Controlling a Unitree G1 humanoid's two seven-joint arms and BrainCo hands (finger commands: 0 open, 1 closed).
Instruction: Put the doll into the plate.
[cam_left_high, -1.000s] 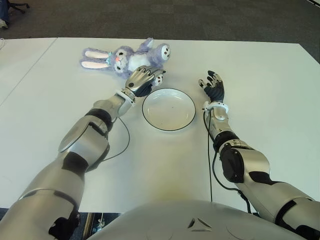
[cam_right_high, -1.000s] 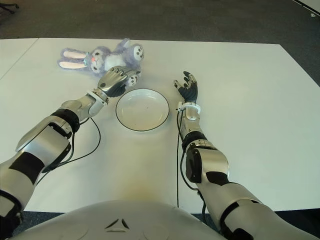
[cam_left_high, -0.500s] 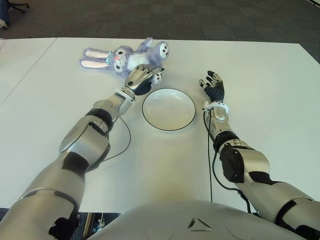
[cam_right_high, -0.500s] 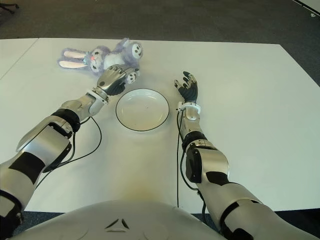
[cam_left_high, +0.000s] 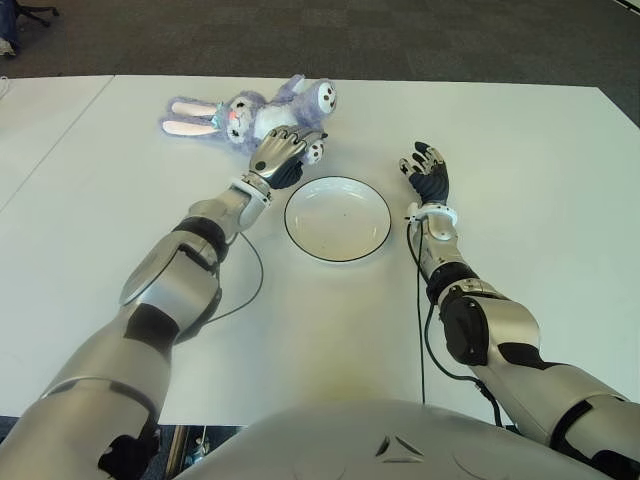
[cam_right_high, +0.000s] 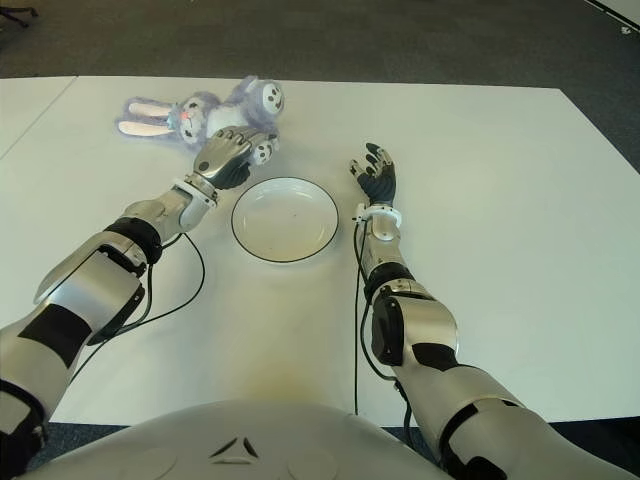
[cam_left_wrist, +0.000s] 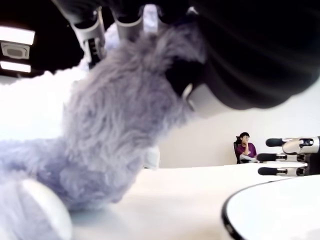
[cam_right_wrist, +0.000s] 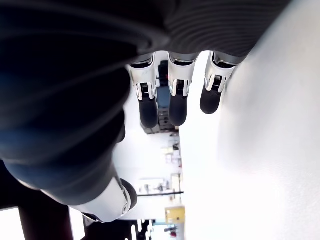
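On the far side of the counter (cam_left_high: 560, 180), my left robot hand (cam_left_high: 279, 152) has slid forward onto the doll (cam_left_high: 250, 113), fingers draped over its fur and already gripping it. Next I lift; the plate (cam_left_high: 338, 219) waits nearby. My right robot hand (cam_left_high: 427, 172) stays open beside the plate

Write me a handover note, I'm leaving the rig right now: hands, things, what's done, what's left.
Left robot hand: over the stuffed bunny at the far left of the table, fingers draped on its body; the wrist view shows fur under the palm, held in a closed grasp.
Right robot hand: idle, open, to the right of the plate.
Bunny lies on the table just beyond the plate; the plate holds nothing.
Done: the reach, the grasp.
Left: lift the bunny, set it in the plate.
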